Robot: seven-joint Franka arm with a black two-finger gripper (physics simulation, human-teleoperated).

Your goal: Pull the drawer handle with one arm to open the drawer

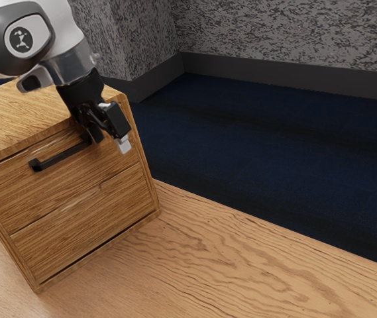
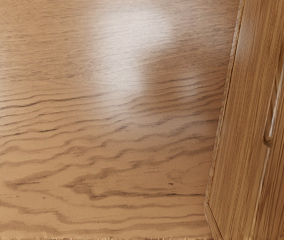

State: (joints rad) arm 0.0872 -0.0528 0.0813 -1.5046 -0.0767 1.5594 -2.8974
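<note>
as my gripper (image 1: pixel 108 136) hangs open before the wooden cabinet (image 1: pixel 75 212), one finger meets the thin black drawer handle (image 1: pixel 55 157).

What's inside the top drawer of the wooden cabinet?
Its inside cannot be seen: the top drawer's wooden front covers it. On that front sits a black handle, with the gripper at its end.

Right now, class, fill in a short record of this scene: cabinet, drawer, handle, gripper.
cabinet: wooden cabinet with two drawer fronts, standing on the wooden table
upper drawer: upper drawer looks shut
handle: black bar handle on the upper drawer
gripper: gripper open, at the handle's end toward the exterior view's right
</note>
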